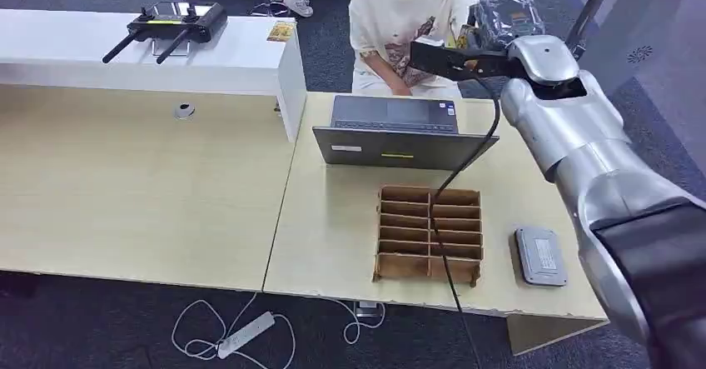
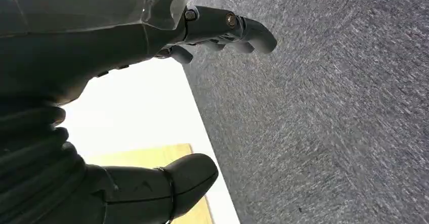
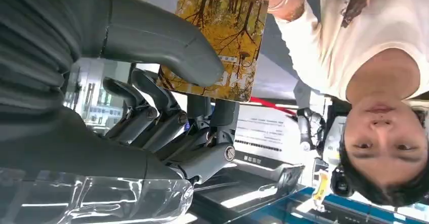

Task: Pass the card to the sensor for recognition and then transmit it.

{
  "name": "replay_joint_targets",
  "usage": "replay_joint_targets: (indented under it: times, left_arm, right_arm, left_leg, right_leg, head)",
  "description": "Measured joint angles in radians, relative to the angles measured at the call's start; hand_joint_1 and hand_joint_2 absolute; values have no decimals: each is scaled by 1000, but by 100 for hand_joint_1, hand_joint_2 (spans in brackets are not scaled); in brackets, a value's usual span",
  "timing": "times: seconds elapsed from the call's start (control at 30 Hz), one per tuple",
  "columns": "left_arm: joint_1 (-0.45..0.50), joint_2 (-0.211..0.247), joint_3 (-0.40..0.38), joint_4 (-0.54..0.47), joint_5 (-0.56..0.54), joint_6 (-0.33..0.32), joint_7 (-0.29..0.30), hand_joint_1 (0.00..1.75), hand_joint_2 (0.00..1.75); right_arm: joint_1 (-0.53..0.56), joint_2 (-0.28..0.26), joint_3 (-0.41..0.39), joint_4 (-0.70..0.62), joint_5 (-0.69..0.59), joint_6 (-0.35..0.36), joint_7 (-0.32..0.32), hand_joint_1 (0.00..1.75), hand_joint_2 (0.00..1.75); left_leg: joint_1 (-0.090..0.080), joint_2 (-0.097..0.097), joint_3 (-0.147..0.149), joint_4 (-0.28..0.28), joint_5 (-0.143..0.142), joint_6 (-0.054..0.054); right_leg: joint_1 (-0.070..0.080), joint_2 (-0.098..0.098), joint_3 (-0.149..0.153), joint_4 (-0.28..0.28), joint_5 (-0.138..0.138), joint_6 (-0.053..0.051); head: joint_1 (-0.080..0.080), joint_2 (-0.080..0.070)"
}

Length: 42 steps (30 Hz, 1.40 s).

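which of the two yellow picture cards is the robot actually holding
The yellow autumn-tree card raised toward the seated person, pinched in the right hand. The other yellow card lies flat on the white counter, untouched.

**Desk layout, person behind**

Laptop [image 1: 405,130] sat on the table [image 1: 150,194], a person [image 1: 408,19] seated behind it. Compartmented tray [image 1: 430,234] lay in front of the laptop, sensor pad [image 1: 540,256] to its right near the table's front edge. Raised counter [image 1: 125,52] stood back left, carrying a remote controller [image 1: 171,23] and a small card [image 1: 280,31] at its right end. Power strip [image 1: 246,334] lay on the floor before the table. Right hand [image 3: 167,97] held the card [image 3: 222,37] up above the table's far edge, before the person.
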Motion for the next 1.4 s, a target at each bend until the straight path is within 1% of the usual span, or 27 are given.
replay_joint_targets:
  times: [0.4, 0.43, 0.47, 0.63, 0.7, 0.8, 0.97, 1.1, 1.27, 1.4]
  left_arm:
    - [0, 3, -17, 0, 0, 3, 0, 0, 175]
    - [0, 3, -18, 0, 0, 3, 0, 0, 175]
    - [0, 3, -19, 0, 0, 3, 0, 0, 175]
    - [0, 4, -22, 0, 0, 5, 3, 0, 175]
    - [0, 4, -22, 0, 0, 5, 5, 0, 175]
    - [0, 4, -23, 0, 0, 6, 6, 0, 175]
    - [0, 4, -22, 0, 0, 8, 6, 0, 175]
    - [0, 5, -23, 0, 0, 14, 6, 0, 175]
    - [0, 5, -23, 0, 0, 24, 6, 0, 175]
    - [0, 5, -23, 0, 0, 27, 6, 0, 175]
  right_arm:
    - [5, -1, 0, 2, 9, -5, 10, 175, 175]
    - [5, -2, 0, 2, 9, -4, 10, 56, 175]
    - [6, -3, 0, 2, 9, -4, 13, 0, 175]
    - [10, -5, -3, 2, 8, -5, 17, 0, 175]
    - [13, -5, -12, 2, -3, -22, 12, 0, 175]
    - [20, -5, -41, 2, -45, -55, -9, 0, 175]
    - [27, -8, -92, 1, -100, -80, -36, 0, 175]
    - [31, -9, -148, 0, -163, -100, -62, 0, 175]
    - [46, -22, -222, -6, -236, -146, -112, 0, 175]
    - [68, -45, -303, -17, -343, -190, -196, 0, 175]
  left_leg:
    - [0, 0, 0, 0, 0, 0]
    - [0, 0, 0, 0, 0, 0]
    - [0, 0, 0, 0, 0, 0]
    - [0, 0, 0, 0, 0, 0]
    - [0, 0, 0, 0, 0, 0]
    - [0, 0, 0, 0, 0, 0]
    - [0, 0, 0, 0, 0, 0]
    - [0, 0, 0, 0, 0, 0]
    - [0, 0, 0, 0, 0, 0]
    - [0, 0, 0, 0, 0, 0]
  right_leg:
    - [0, 0, 0, 0, 0, 0]
    - [0, 0, 0, 0, 0, 0]
    - [0, 0, 0, 0, 0, 0]
    - [0, 0, 0, 0, 0, 0]
    - [0, 0, 0, 0, 0, 0]
    - [0, 0, 0, 0, 0, 0]
    - [0, 0, 0, 0, 0, 0]
    - [0, 0, 0, 0, 0, 0]
    - [0, 0, 0, 0, 0, 0]
    - [0, -1, 0, -1, 0, 0]
  head:
    - [0, 0]
    - [0, 0]
    - [0, 0]
    - [0, 0]
    - [0, 0]
    - [0, 0]
    - [0, 0]
    - [0, 0]
    - [0, 0]
    - [0, 0]
